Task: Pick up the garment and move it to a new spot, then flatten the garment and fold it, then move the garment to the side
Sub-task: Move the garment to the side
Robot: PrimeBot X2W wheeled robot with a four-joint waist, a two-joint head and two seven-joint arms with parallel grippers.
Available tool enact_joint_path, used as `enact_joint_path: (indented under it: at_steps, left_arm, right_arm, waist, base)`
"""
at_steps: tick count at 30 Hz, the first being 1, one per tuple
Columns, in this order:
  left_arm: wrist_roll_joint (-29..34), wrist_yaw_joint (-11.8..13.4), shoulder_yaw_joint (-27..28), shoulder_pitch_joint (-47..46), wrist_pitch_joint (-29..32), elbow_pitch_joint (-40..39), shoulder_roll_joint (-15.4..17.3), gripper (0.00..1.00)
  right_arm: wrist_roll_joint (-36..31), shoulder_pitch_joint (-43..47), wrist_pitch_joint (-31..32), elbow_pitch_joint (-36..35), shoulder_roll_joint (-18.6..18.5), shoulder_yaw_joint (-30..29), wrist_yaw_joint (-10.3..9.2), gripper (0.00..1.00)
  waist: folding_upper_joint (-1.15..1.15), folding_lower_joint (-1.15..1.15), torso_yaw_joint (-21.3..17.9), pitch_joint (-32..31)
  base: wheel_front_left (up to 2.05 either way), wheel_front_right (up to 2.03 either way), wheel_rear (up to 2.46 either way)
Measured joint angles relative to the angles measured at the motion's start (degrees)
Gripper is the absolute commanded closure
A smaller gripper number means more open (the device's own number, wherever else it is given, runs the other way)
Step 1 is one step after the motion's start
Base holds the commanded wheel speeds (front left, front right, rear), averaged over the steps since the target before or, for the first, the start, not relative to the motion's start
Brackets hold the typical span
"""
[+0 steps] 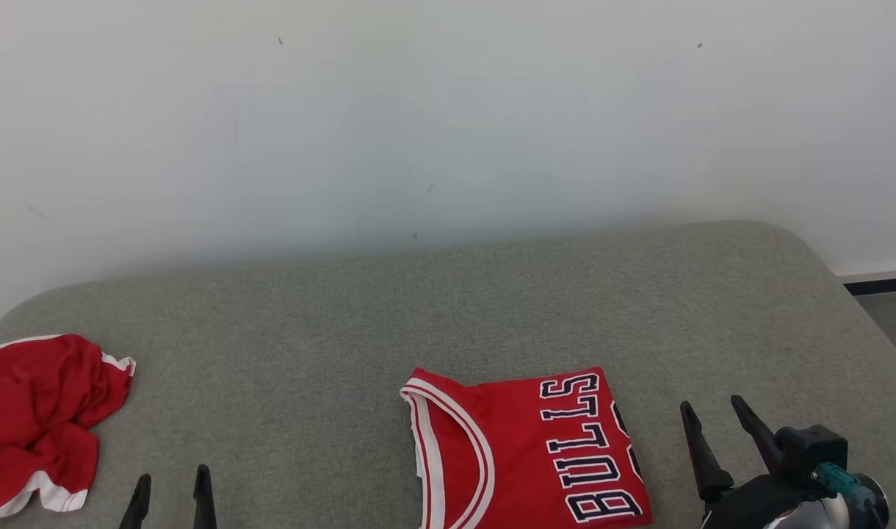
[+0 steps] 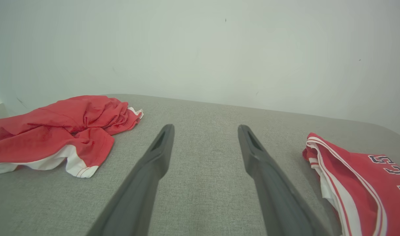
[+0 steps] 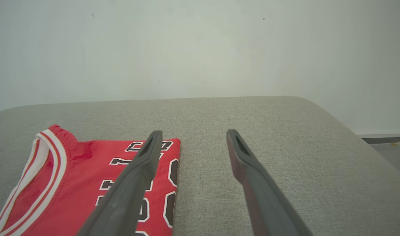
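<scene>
Grey upholstered cushion (image 1: 448,308) runs back to a plain white wall (image 1: 448,110) in the head view. A red jersey (image 1: 521,448) lettered BULLS lies folded into a tidy rectangle just to the left of the right gripper (image 1: 710,402). That gripper's 2 fingers stand spread with nothing between them, clear of the cloth. The left gripper (image 1: 170,477) is likewise spread and empty over bare cushion. A crumpled garment (image 1: 37,419), red with white trim, lies in a heap off to its left, and the jersey lies well apart on its right.

From the left wrist, the left gripper (image 2: 205,127) points at empty cushion and wall. The crumpled garment (image 2: 65,131) sits ahead and to its left, and the jersey's collar end (image 2: 360,183) lies to its right. Neither touches the fingers.

From the right wrist, the right gripper (image 3: 194,131) has its left finger crossing in front of the jersey (image 3: 82,177), whose folded edge lies below and right of that fingertip. I cannot tell whether the finger touches the cloth. Bare cushion lies ahead and to the right.

Taking the jersey as the task's garment, the picking up, flattening and folding look done. Moving it to the side appears to be what is left, since it lies near the middle front of the cushion with both grippers free. Whether the crumpled garment awaits its own turn I cannot tell.
</scene>
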Motion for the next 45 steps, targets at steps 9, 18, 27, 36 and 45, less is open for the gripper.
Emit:
enact_joint_path:
  at_steps: [9, 18, 27, 36, 45]
  left_arm:
    - [-0.1, 0.53, -0.54, -1.1, 0.0, 0.03, -0.02, 0.0]
    - [-0.1, 0.91, -1.43, -0.83, 0.0, -0.34, -0.01, 0.0]
    - [-0.22, 1.35, -2.08, -0.4, 0.0, -1.15, -0.01, 0.0]
    - [-0.55, 1.59, -3.81, -0.68, 0.0, -2.32, -0.02, 0.0]
    - [-0.75, 1.52, -6.6, -3.02, 0.0, -2.15, -0.02, 0.0]
  right_arm:
    - [0.05, -0.85, -0.65, 1.58, 0.89, -0.23, 0.0, 0.0]
    - [0.09, -0.92, -0.71, 2.86, 1.2, -0.32, 0.0, 0.0]
    - [0.41, -2.21, 0.13, 3.24, 1.64, -0.63, 0.0, 0.0]
    - [5.31, -11.74, 17.18, 8.99, 0.6, 1.94, 0.0, 0.0]
    - [11.23, -15.99, 29.29, 17.07, 1.1, 4.59, 0.0, 0.0]
  waist:
    - [0.0, 0.01, -0.17, 0.26]
    - [0.0, 0.0, 0.07, 0.56]
    - [0.0, 0.0, 0.53, 1.38]
    - [0.0, 0.01, 1.28, 3.63]
    - [0.0, 0.01, 4.57, 6.13]
  base:
    - [0.0, 0.0, 0.0]
    - [0.0, 0.0, 0.0]
    - [0.0, 0.0, 0.0]
    - [0.0, 0.0, 0.0]
    - [0.0, 0.0, 0.0]
